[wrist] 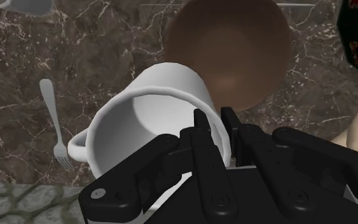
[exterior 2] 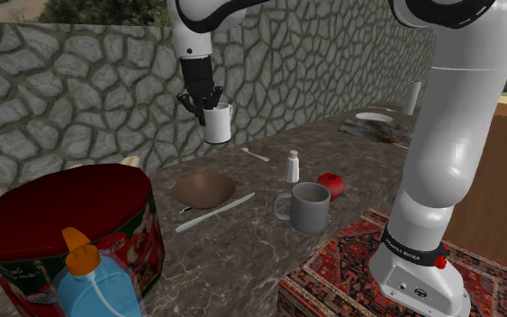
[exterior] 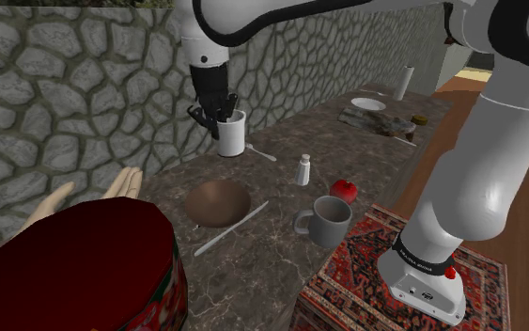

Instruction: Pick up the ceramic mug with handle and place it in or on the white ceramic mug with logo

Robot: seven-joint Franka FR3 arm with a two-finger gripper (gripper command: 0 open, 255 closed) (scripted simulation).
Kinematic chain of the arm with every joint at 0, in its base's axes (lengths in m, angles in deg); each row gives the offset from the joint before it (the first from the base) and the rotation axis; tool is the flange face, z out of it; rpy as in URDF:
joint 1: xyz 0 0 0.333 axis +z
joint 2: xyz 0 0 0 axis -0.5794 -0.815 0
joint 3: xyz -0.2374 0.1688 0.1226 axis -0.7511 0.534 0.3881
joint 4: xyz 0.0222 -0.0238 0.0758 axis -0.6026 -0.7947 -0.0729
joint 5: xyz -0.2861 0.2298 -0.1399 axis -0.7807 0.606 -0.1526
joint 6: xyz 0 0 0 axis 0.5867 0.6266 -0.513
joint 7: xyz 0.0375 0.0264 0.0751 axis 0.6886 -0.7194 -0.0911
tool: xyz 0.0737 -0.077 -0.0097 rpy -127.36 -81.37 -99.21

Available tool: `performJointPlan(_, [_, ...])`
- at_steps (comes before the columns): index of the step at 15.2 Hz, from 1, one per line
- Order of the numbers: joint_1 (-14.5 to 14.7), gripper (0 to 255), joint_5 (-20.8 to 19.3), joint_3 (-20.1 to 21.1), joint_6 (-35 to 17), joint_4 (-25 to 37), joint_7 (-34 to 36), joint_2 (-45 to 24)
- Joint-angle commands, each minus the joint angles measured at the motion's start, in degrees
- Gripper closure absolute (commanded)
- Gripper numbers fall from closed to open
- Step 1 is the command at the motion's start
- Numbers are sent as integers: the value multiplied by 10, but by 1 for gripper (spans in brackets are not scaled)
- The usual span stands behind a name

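Near rim of white mug [wrist: 165,83] behind the fingers [wrist: 204,137]; red tin [exterior: 93,254] partly off-frame.

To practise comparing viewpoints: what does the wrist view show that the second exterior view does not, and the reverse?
Wrist view's own: a look down into the white mug, hollow and empty, its wall clasped between the fingers. Second exterior view's own: red apple, white shaker, blue bottle. Shared: the gripper holding the mug, the brown bowl, the fork.
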Motion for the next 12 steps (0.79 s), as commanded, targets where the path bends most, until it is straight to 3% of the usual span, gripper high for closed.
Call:
performJointPlan(1, [-2, 255, 16, -1, -8, -54, -6, 49])
performJointPlan(12, [25, 255, 89, -18, 9, -289, -32, 310])
